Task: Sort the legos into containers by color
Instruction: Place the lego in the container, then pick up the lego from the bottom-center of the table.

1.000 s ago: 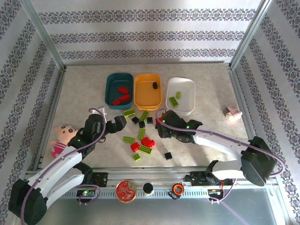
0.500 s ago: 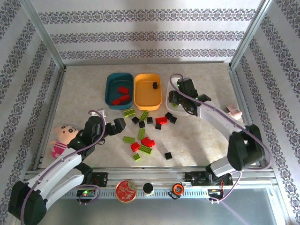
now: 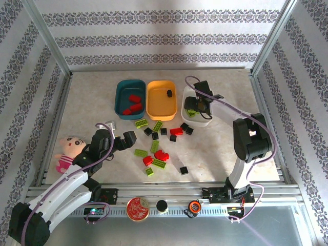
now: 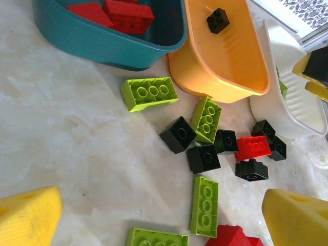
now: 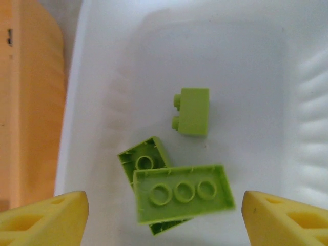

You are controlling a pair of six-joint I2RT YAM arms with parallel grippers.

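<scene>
Overhead: right gripper (image 3: 192,106) hangs over the shallow white plastic tray (image 3: 202,120) and covers most of its floor; contents there too small to tell. Right wrist: inside that tray an oblong lime studded brick (image 5: 182,193), slightly blurred, overlaps a second lime brick (image 5: 141,160), hiding its lower part. Left wrist: tray cut off by right edge; red brick (image 4: 228,237), well apart from the tray, clipped by bottom edge.

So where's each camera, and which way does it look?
Top external: high behind both arms, looking down on the table; left tool and right tool show.
Left wrist: low over the table, facing loose legos and the teal tray; yellow fingers show.
Right wrist: above the white tray, looking straight down at green legos; yellow fingers show.
Shared: both wrist views catch the orange tray.
</scene>
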